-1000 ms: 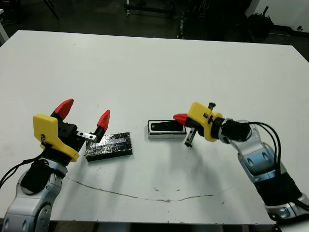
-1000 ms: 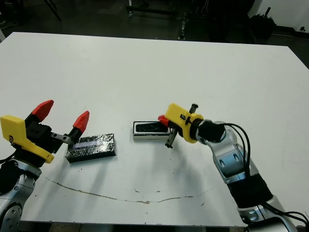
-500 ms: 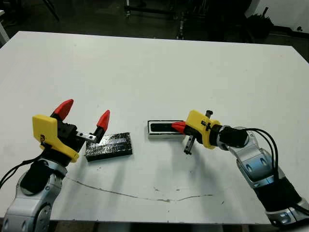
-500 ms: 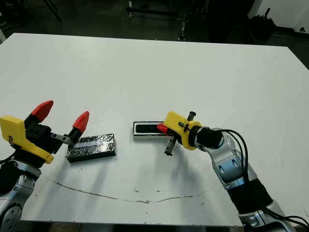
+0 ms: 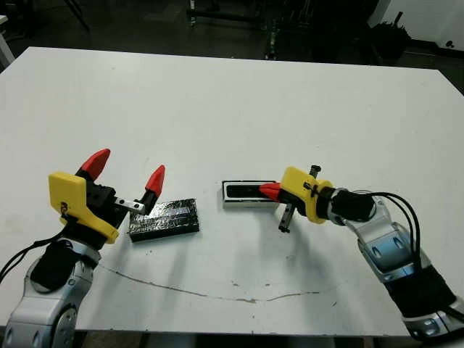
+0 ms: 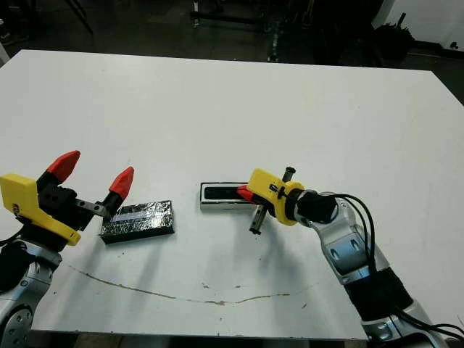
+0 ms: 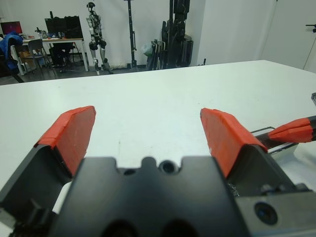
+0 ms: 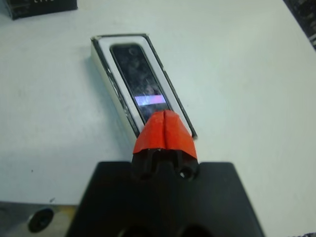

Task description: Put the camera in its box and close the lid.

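Observation:
The box [image 5: 230, 201], a shallow white tray with a thin black rim, lies at the table's middle. The camera [image 8: 140, 79], a flat black bar, lies inside it. My right gripper [image 5: 270, 191] is shut, its joined red tips [image 8: 165, 131] at the camera's right end; whether they touch it I cannot tell. The lid [image 5: 164, 218], a glossy black slab, lies flat to the left of the box. My left gripper [image 5: 126, 171] stands open just above and left of the lid, with nothing between its fingers [image 7: 71, 133].
A thin dark crack line [image 5: 217, 296] runs across the white table [image 5: 232, 109] near its front edge. Dark stands and equipment [image 7: 175, 29] show beyond the table's far edge.
My right gripper has come down and tilted, so its shut tips now sit at the right end of the box. The left arm and the lid have not moved.

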You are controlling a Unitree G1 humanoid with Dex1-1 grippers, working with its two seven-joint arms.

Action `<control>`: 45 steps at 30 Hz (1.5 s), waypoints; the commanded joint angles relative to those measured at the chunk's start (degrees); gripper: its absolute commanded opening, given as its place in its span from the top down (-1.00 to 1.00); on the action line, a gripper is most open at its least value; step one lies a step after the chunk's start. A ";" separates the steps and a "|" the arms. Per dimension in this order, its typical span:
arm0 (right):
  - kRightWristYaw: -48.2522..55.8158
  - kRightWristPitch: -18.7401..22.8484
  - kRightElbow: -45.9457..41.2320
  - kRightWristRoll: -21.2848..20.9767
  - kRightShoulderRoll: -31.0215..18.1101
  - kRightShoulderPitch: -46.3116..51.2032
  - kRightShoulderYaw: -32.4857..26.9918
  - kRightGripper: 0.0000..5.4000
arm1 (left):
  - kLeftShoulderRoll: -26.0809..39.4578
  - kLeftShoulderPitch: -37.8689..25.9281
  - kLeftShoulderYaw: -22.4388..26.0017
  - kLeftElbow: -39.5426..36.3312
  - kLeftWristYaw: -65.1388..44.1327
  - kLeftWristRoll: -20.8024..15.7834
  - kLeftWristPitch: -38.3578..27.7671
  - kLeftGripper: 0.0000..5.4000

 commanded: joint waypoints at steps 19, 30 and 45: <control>-4.41 -4.59 -9.52 18.41 -1.95 9.09 -24.63 0.99 | 5.87 -1.72 0.89 1.64 -6.85 -0.20 -1.56 -1.00; -20.25 1.68 -32.49 25.36 6.84 29.33 -29.83 0.99 | 21.72 -8.65 1.59 5.20 -22.95 -0.79 -1.03 -1.00; -23.38 1.38 -33.36 29.74 7.49 37.06 -32.73 0.99 | 34.33 -32.61 -10.96 34.00 -66.81 -4.68 -4.05 -1.00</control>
